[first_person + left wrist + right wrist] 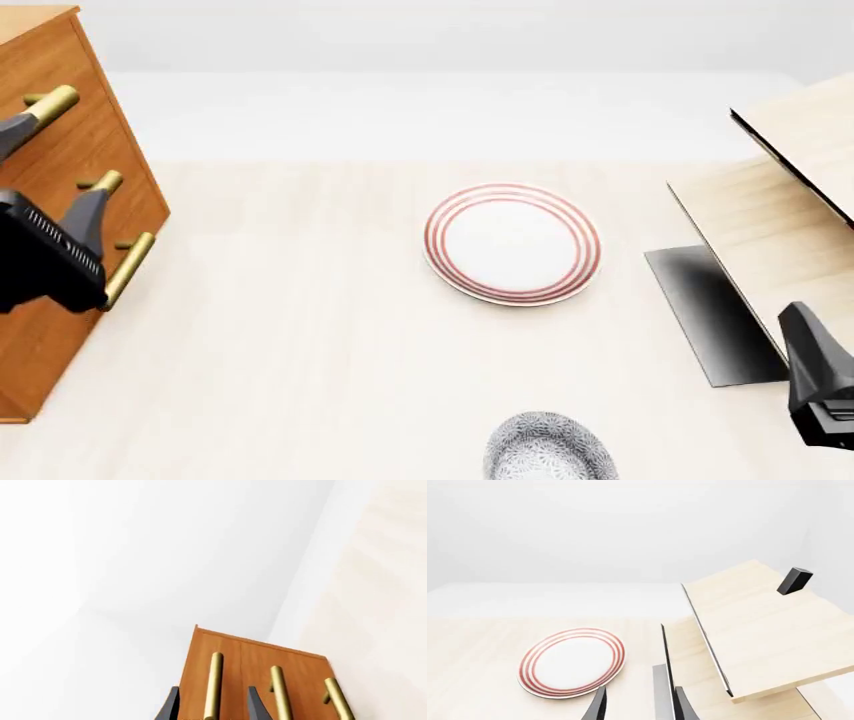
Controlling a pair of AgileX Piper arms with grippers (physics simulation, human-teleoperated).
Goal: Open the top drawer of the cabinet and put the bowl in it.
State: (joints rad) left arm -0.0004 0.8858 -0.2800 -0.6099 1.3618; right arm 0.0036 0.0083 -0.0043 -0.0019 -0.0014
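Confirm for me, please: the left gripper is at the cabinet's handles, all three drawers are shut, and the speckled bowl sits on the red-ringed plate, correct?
Not quite. The front view shows the bowl on the bare table, apart from the plate and nearer the camera. The rest holds: the left gripper straddles one brass handle of the cabinet, and all three drawers are shut.

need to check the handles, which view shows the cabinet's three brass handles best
The left wrist view: all three brass handles run side by side on the cabinet front. The front view shows them partly behind the left gripper; the right wrist view shows none.
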